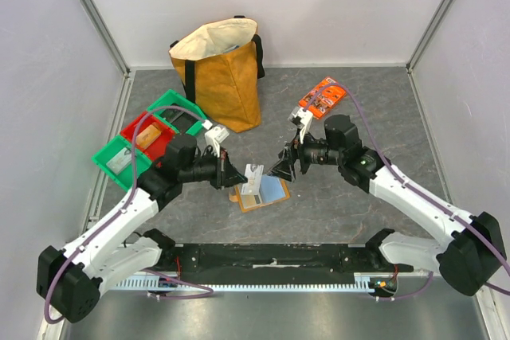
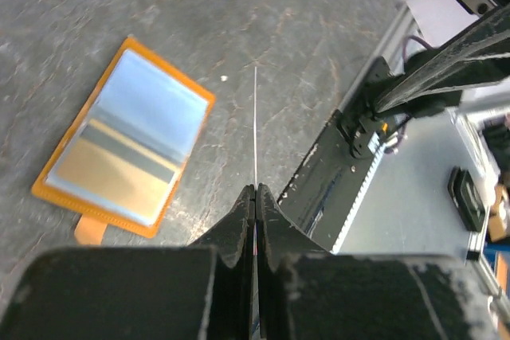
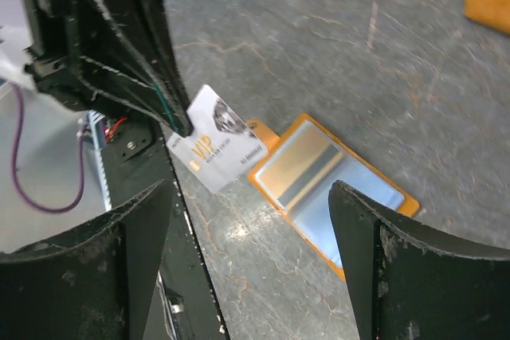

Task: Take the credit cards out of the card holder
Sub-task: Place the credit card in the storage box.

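Note:
The card holder [image 1: 269,192] lies open and flat on the table, tan-orange rim up, with pale blue pockets. Through one pocket shows a tan card with a dark stripe [image 2: 115,166]. My left gripper [image 1: 239,174] is shut on a white credit card [image 1: 253,173] and holds it on edge well above the holder. In the left wrist view that card [image 2: 255,125] is a thin line running out from the left gripper [image 2: 255,190]. My right gripper [image 1: 282,170] stands open to the right of the card, touching nothing. The right wrist view shows the white card [image 3: 215,149], the card holder [image 3: 319,173] and my right gripper [image 3: 251,189].
A yellow tote bag [image 1: 219,69] stands at the back. Green and red bins [image 1: 147,137] sit at the left behind my left arm. An orange printed packet [image 1: 321,99] lies at the back right. The black mounting rail [image 1: 271,260] runs along the near edge.

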Robot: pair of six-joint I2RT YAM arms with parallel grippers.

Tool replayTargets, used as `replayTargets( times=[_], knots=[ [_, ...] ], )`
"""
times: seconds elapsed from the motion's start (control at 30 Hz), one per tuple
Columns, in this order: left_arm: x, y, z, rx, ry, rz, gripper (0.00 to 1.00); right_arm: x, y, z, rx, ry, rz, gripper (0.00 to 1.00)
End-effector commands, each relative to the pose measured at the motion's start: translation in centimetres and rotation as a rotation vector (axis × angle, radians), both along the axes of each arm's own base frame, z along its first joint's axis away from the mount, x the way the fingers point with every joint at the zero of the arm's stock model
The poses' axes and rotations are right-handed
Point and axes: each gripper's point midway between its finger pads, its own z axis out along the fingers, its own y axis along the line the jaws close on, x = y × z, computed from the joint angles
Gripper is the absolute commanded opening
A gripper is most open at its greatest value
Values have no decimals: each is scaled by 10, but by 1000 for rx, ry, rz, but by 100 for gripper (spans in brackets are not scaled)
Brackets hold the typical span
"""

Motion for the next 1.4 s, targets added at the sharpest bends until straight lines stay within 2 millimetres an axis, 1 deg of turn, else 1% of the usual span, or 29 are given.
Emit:
replayTargets(
  times=[0.0, 0.1, 0.13, 0.23, 0.3, 0.33, 0.4, 0.5, 0.57, 0.6, 0.67, 0.7, 0.77, 0.8, 0.83, 0.87, 0.9, 0.97, 1.03, 1.1, 1.17, 1.27, 1.3, 1.33, 1.37],
  knots=[
    [-23, -10, 28, -17, -143, -289, 2, -25, 9, 25, 33, -64, 225, 87],
    [-28, -13, 44, -24, -193, -372, 2, -31, 14, 30, 43, -66, 300, 88],
    [-30, -13, 46, -22, -202, -399, 2, -34, 16, 32, 51, -68, 329, 88],
    [-35, -15, 55, -28, -230, -472, 2, -38, 22, 37, 67, -62, 379, 84],
    [-38, -17, 59, -39, -217, -500, 2, -39, 26, 35, 61, -71, 412, 80],
    [-38, -18, 61, -41, -242, -527, 2, -40, 28, 35, 61, -66, 428, 78],
    [-40, -19, 64, -46, -236, -557, 2, -44, 33, 33, 61, -55, 461, 69],
    [-36, -20, 62, -24, -221, -563, 2, -48, 37, 33, 67, -48, 489, 30],
    [-32, -19, 61, -5, -228, -546, 9, -45, 38, 33, 61, -51, 473, 5],
    [-27, -18, 60, 10, -226, -514, 14, -42, 37, 32, 53, -58, 452, 0],
    [-13, -17, 62, 41, -258, -427, 27, -36, 35, 31, 39, -66, 407, 0],
    [-3, -13, 58, 73, -270, -366, 34, -33, 35, 33, 44, -68, 388, 0],
    [12, -6, 66, 76, -281, -221, 53, -25, 34, 38, 64, -52, 326, 0],
    [20, -4, 72, 63, -303, -156, 63, -21, 32, 37, 78, -35, 290, 0],
    [25, 0, 77, 47, -311, -96, 69, -16, 32, 41, 101, -35, 260, 0],
    [28, 4, 81, 24, -311, -41, 74, -11, 30, 42, 123, -16, 213, 0],
    [34, 7, 87, -1, -327, 20, 76, -5, 28, 45, 156, -6, 168, 0],
    [40, 14, 94, -60, -347, 134, 82, 1, 27, 53, 224, 13, 100, 0],
    [38, 19, 93, -126, -356, 191, 83, 1, 28, 61, 300, 39, 71, 0],
    [35, 19, 97, -178, -383, 200, 83, 0, 30, 67, 354, 74, 58, 0],
    [33, 19, 97, -178, -393, 192, 83, 0, 30, 67, 383, 98, 40, 0],
    [31, 19, 97, -183, -366, 196, 84, 5, 26, 76, 453, 98, -21, 0],
    [31, 19, 94, -204, -346, 207, 84, 5, 25, 77, 479, 114, -34, 0],
    [32, 19, 99, -239, -354, 223, 84, 6, 25, 79, 504, 130, -44, 0],
    [33, 19, 96, -261, -339, 241, 84, 5, 26, 78, 523, 146, -43, 0]
  ],
)
